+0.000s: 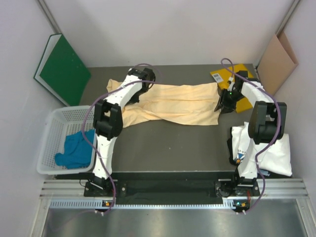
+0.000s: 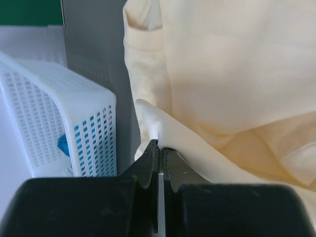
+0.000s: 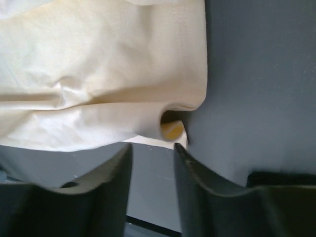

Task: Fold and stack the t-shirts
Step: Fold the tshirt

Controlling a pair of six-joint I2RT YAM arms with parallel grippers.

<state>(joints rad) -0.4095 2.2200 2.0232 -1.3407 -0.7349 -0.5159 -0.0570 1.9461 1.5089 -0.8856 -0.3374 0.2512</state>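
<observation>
Across the far desk (image 1: 173,143) we find the peach t-shirt (image 1: 177,103) stretched: left fingers (image 2: 155,154) clenched on it, right fingers (image 1: 220,106) parted, empty. Folding needs a right-side grasp next.

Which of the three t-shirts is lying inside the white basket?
The teal-blue t-shirt, crumpled in the white basket at the left. The peach-yellow t-shirt stretches across the table; the white printed t-shirt lies at its near right corner.
</observation>
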